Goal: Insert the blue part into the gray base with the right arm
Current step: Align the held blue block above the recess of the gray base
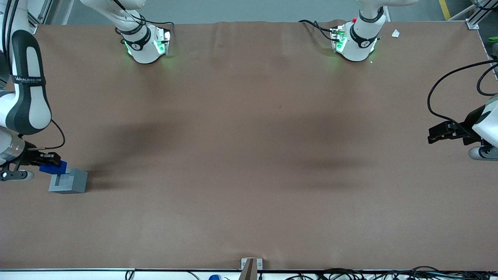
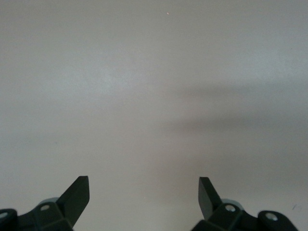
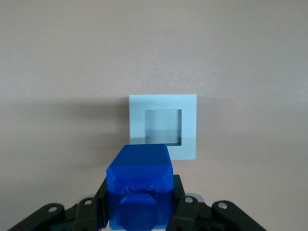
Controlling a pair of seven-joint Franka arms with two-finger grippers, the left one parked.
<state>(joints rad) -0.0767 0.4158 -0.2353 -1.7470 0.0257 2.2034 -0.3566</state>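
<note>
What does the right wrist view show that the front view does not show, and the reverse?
Only the right wrist view looks straight down into the square recess of the gray base, which is empty. Only the front view shows the whole brown table, the right arm and both arm bases. Both show the gripper shut on the blue part, held above the table beside the base, not yet inserted.

This is a robotics lab or test cell. Two white robot arm bases (image 1: 146,44) with green status lights are bolted to a broad table (image 1: 249,136) covered in plain brown sheeting, aluminium framing (image 1: 472,17) stands at its corners, and loose black cables (image 1: 439,97) (more along the near edge) trail about.
</note>
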